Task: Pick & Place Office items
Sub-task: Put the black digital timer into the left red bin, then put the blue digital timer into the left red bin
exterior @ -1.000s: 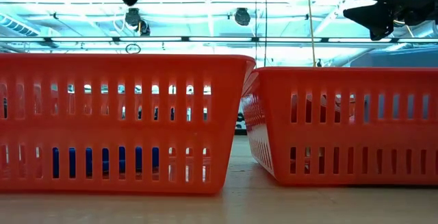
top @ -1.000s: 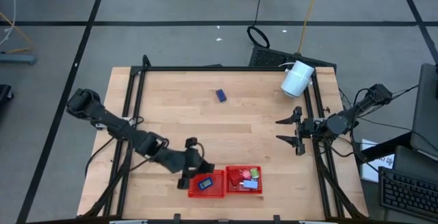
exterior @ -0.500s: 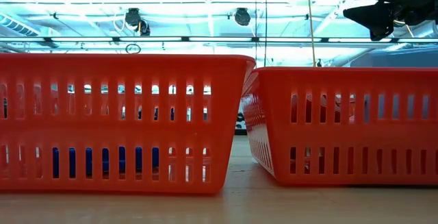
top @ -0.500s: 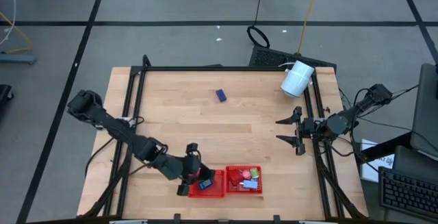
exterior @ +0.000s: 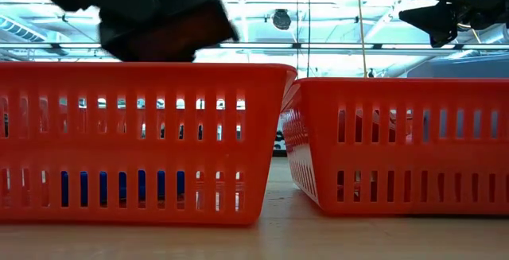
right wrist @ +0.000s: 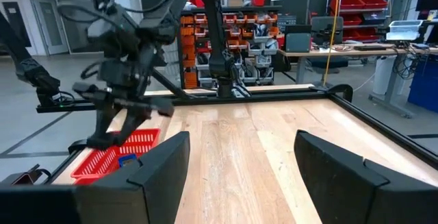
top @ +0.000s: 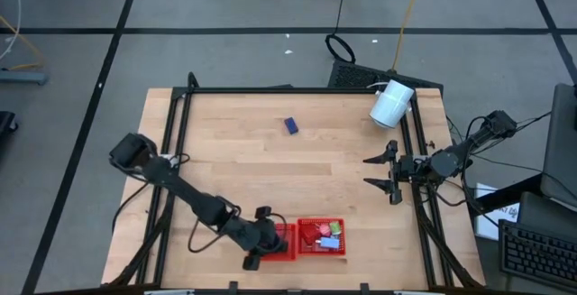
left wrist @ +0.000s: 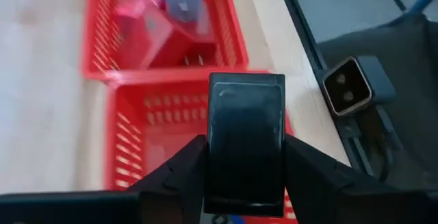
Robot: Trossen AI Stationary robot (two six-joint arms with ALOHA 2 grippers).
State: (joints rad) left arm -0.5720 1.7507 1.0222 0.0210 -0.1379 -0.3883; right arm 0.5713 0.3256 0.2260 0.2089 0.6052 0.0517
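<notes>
High view: left end effector [top: 255, 252] over left tray's [top: 287, 252] near-left corner; blue piece [top: 291, 125] lies mid-table, far side, well apart.

Low view: dark block [exterior: 171, 29] hangs above left tray rim.

Left wrist view: fingers clamp black block [left wrist: 245, 142], long axis upright, tray directly below.

Right wrist view: right end effector [right wrist: 239, 176] spread wide, empty, waiting at table's right edge.

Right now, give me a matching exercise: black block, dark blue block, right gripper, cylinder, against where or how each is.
1. black block
2. dark blue block
3. right gripper
4. cylinder

a. open, at the table's right edge
b. held in the left gripper
c. alone, mid-table
d. far right corner

Pairs: 1-b, 2-c, 3-a, 4-d
</notes>
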